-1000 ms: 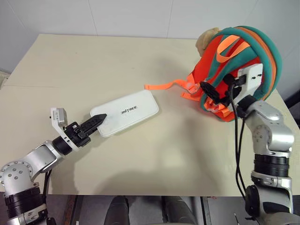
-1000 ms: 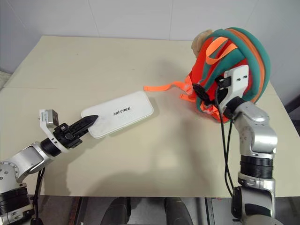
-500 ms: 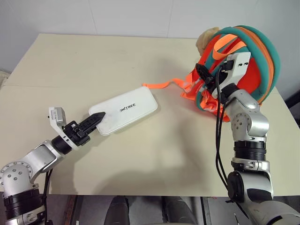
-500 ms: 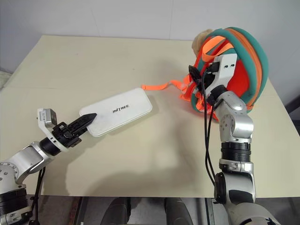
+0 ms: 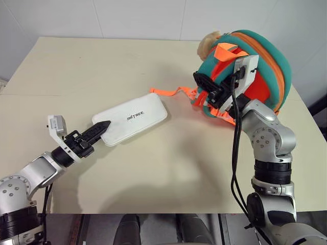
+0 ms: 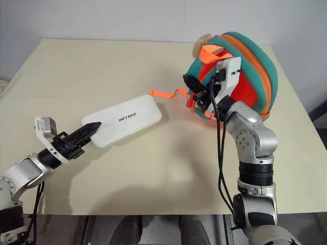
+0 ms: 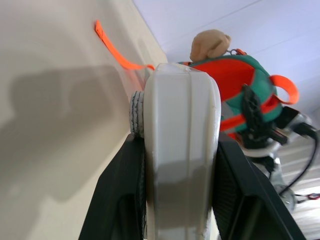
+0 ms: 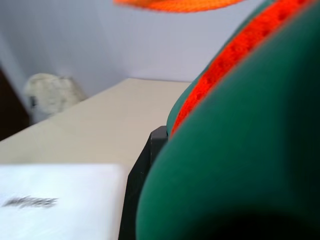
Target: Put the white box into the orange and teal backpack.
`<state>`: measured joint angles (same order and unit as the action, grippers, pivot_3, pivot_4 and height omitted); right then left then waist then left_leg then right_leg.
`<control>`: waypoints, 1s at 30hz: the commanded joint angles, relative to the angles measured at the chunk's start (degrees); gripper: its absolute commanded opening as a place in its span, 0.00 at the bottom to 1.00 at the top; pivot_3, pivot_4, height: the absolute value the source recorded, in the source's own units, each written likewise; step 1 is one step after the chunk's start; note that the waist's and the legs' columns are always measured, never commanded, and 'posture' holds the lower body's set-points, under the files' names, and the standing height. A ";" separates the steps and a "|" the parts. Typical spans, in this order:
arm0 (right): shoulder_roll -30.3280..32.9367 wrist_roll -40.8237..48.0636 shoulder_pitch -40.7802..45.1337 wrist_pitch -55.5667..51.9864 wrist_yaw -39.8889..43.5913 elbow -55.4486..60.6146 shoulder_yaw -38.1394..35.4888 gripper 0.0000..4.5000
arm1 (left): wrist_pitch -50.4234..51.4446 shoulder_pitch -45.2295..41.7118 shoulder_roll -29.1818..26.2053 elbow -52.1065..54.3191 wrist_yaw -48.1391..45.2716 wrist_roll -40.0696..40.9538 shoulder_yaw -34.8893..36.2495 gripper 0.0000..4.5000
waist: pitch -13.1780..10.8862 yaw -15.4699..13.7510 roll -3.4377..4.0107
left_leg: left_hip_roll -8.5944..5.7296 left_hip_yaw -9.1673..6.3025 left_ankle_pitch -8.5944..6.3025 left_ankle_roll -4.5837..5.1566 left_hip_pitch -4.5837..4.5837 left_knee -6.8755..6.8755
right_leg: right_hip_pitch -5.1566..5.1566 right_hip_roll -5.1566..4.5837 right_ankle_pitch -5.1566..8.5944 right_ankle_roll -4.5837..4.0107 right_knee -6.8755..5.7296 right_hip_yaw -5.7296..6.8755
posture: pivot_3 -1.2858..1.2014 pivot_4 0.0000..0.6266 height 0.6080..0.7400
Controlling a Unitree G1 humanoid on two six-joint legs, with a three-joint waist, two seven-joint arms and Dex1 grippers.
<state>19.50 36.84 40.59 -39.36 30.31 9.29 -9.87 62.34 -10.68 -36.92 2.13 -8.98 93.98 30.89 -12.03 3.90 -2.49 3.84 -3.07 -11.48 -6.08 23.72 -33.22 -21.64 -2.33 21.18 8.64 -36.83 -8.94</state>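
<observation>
The white box (image 5: pixel 134 117) is held up off the table, "UNITREE" lettering facing up. My left gripper (image 5: pixel 104 126) is shut on its near left end. In the left wrist view the box's edge (image 7: pixel 180 150) stands between the two black fingers (image 7: pixel 120 200). The orange and teal backpack (image 5: pixel 260 61) stands tilted at the right of the table. My right gripper (image 5: pixel 203 87) is shut on the teal trim on the backpack's left side. In the right wrist view the teal padding (image 8: pixel 240 150) sits close up against a black finger (image 8: pixel 145 185).
The beige table (image 5: pixel 102 66) has open room between box and backpack. A loose orange webbing strap (image 5: pixel 166 93) trails from the backpack toward the box. A tan plush bear (image 5: pixel 208 43) hangs at the backpack's top left. White wall stands behind the table.
My right gripper has closed on the backpack's teal trim and pulled it left toward the box; the backpack has shifted and tipped that way. The left gripper and box have hardly moved.
</observation>
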 commanded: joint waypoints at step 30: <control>22.46 47.04 -3.00 -17.54 18.90 20.91 -1.97 0.00 | -0.85 -8.67 -12.57 -16.04 -17.00 -15.54 7.29 0.29 | -0.02 0.58 0.03 | 0.04 0.17 0.01 0.00 0.61 0.13 | -0.83 -0.04 0.06 -0.08 -0.13 0.05 | 0.52 0.24 1.00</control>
<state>40.55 84.59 38.91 -58.61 45.49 27.05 -10.35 61.34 -17.88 -48.71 -14.33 -23.97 78.56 37.23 -12.05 4.48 -2.46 3.88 -2.90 -11.47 -6.08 24.33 -33.10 -22.47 -2.37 21.25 8.56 -36.96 -8.89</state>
